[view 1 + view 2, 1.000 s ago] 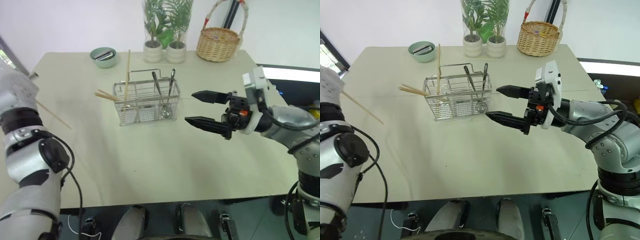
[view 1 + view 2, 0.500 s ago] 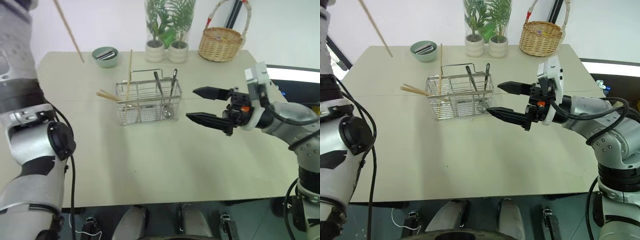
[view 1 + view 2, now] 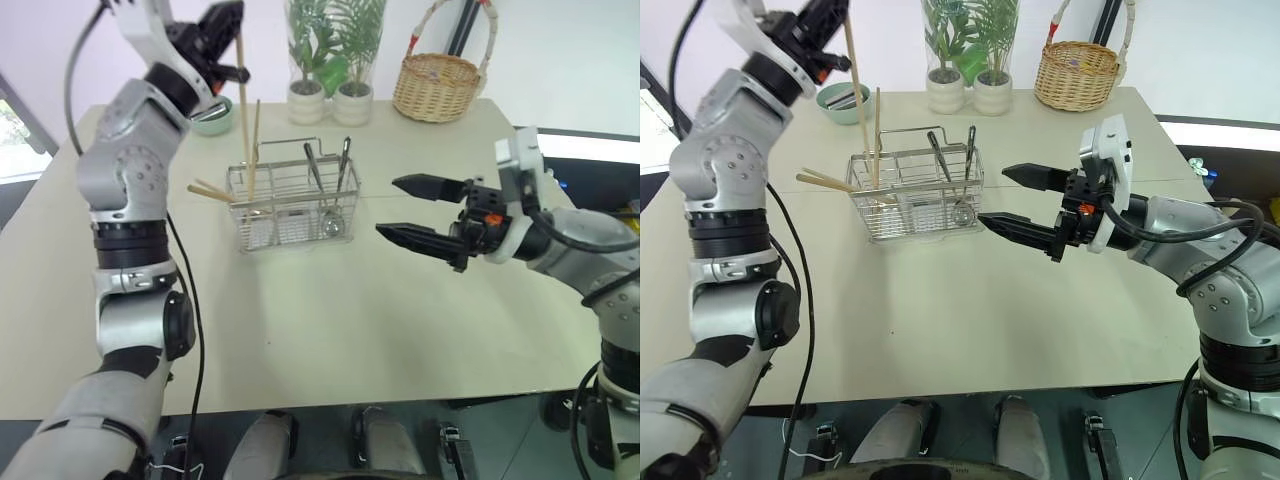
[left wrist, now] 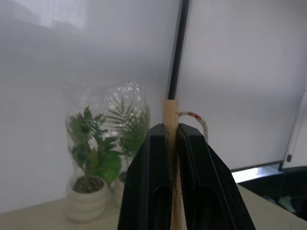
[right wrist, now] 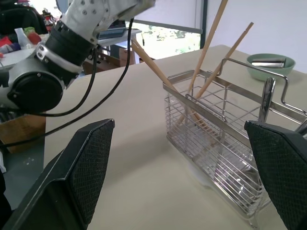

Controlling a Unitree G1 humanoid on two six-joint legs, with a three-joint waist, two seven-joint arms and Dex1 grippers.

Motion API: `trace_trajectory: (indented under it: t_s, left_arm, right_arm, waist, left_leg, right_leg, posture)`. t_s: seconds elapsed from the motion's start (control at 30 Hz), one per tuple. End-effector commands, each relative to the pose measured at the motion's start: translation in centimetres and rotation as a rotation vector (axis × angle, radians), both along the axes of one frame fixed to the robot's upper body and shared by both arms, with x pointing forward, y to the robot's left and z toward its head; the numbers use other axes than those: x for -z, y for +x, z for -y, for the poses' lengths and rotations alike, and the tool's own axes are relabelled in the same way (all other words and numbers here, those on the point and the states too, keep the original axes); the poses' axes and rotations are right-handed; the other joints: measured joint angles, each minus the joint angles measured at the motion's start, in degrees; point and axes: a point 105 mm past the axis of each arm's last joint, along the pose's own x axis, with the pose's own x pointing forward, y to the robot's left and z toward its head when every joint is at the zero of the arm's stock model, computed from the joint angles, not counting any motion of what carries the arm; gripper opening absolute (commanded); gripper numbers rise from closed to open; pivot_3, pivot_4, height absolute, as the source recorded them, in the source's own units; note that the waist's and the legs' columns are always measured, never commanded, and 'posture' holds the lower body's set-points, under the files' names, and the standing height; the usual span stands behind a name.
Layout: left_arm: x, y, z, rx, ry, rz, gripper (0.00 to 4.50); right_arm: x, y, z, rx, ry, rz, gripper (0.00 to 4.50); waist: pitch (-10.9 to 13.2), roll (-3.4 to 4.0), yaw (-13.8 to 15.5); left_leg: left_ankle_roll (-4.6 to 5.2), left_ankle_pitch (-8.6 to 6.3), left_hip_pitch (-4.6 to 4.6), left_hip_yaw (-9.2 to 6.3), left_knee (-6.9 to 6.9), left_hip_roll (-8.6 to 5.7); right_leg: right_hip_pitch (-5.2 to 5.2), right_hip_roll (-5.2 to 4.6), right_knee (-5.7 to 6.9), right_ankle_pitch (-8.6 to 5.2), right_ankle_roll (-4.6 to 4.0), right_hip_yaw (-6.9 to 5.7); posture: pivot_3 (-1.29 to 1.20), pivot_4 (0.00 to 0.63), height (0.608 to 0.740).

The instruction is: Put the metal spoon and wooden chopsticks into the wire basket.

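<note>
My left gripper (image 3: 228, 40) is clamped on one of the wooden chopsticks (image 3: 242, 120), holding it nearly upright over the left end of the wire basket (image 3: 292, 203), its lower tip down at the basket's left compartment. My right gripper (image 3: 408, 212) hangs just right of the basket, fingers spread wide, gripping nothing. Other chopsticks lean in that left end, two poking out sideways. The metal spoon (image 3: 336, 197) stands in the basket's right part.
</note>
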Motion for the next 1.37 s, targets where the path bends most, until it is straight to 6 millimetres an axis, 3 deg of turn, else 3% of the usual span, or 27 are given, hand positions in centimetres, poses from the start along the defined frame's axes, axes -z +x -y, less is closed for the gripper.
trace_trajectory:
  t_s: [0.03, 0.17, 0.3, 0.5, 0.6, 0.7, 0.8, 0.9, 1.1, 1.37]
  left_arm:
    - [0.0, -0.6, 0.4, 0.012, 0.011, 0.036, 0.06]
    - [2.0, -0.5, 0.9, 0.021, 0.029, 0.019, 0.06]
    - [2.6, -0.6, 0.9, 0.024, -0.002, 0.012, 1.58]
    - [2.2, -1.8, 0.6, 0.033, 0.01, 0.044, 4.45]
    - [1.4, -2.4, -0.1, 0.038, 0.059, 0.078, 4.45]
    - [-0.4, -3.9, -1.8, 0.046, 0.174, 0.163, 4.45]
    - [-0.8, -5.6, -3.3, 0.084, 0.317, 0.185, 4.45]
    - [-0.2, -7.8, -5.4, 0.128, 0.519, 0.147, 4.45]
    - [3.6, -11.6, -8.6, 0.219, 0.797, -0.041, 4.45]
    - [4.3, -12.6, -9.7, 0.141, 0.802, -0.077, 4.45]
  right_arm:
    - [-1.1, -0.8, 0.0, -0.005, 0.006, 0.055, 4.5]
    - [-1.2, -0.8, 0.2, 0.004, 0.009, 0.056, 4.5]
    - [-1.3, -0.6, 0.3, 0.01, 0.01, 0.055, 4.5]
    - [-1.3, -0.3, 0.4, 0.015, 0.008, 0.053, 4.5]
    - [-1.3, -0.1, 0.4, 0.014, 0.004, 0.053, 4.5]
    - [-1.3, 0.2, 0.5, 0.009, -0.006, 0.056, 4.5]
    - [-1.1, 0.5, 0.9, 0.016, -0.033, 0.056, 4.5]
    - [-0.6, 0.6, 1.6, 0.021, -0.083, 0.058, 4.5]
    - [0.2, 1.0, 3.1, 0.052, -0.133, 0.056, 4.5]
    - [0.5, 1.5, 3.1, 0.055, -0.117, 0.049, 4.5]
  waist:
    - [0.0, 0.01, 0.0]
    - [0.0, 0.01, 0.1]
    - [0.0, 0.01, 0.6]
    - [0.0, 0.01, 0.6]
    - [0.0, 0.03, 0.5]
    - [0.1, 0.12, 0.2]
    - [0.1, 0.17, -0.1]
    - [0.1, 0.21, -0.9]
    - [0.2, 0.35, -1.3]
    - [0.2, 0.43, -0.8]
  left_leg:
    - [0.0, 0.0, 0.0, 0.0, 0.0, 0.0]
    - [0.01, 0.0, 0.01, 0.0, 0.0, 0.0]
    - [0.02, -0.01, 0.01, 0.0, 0.01, 0.0]
    - [0.02, -0.01, -0.01, 0.0, 0.01, 0.0]
    - [0.02, -0.01, 0.01, 0.01, 0.0, 0.01]
    - [0.03, -0.01, 0.02, 0.02, -0.02, 0.03]
    - [0.03, -0.01, 0.02, 0.01, -0.07, 0.05]
    - [0.06, -0.03, 0.01, 0.01, -0.08, 0.03]
    - [0.17, -0.1, 0.04, 0.07, -0.15, 0.04]
    - [0.17, -0.1, 0.04, 0.05, -0.13, 0.09]
  right_leg:
    - [0.0, 0.0, 0.01, 0.0, 0.0, 0.0]
    - [0.01, 0.01, -0.01, 0.0, -0.01, 0.0]
    - [0.03, 0.01, -0.02, 0.01, -0.01, 0.0]
    - [0.03, 0.01, -0.04, 0.01, -0.01, 0.0]
    - [0.02, 0.01, -0.03, 0.0, -0.01, 0.0]
    - [0.0, 0.05, -0.03, 0.0, -0.02, 0.0]
    - [-0.02, 0.07, -0.02, 0.0, -0.03, 0.0]
    - [-0.01, 0.04, -0.04, 0.0, -0.03, 0.0]
    - [-0.03, 0.02, -0.08, -0.01, -0.05, 0.03]
    - [0.04, 0.02, -0.16, -0.13, -0.22, 0.02]
  posture:
    - [0.0, 0.15, 0.71]
    - [0.0, 0.15, 0.71]
    - [0.0, 0.15, 0.71]
    - [0.0, 0.15, 0.71]
    - [0.0, 0.15, 0.71]
    - [0.0, 0.15, 0.71]
    - [0.0, 0.15, 0.71]
    - [0.0, 0.15, 0.71]
    - [0.0, 0.15, 0.71]
    - [0.0, 0.15, 0.71]
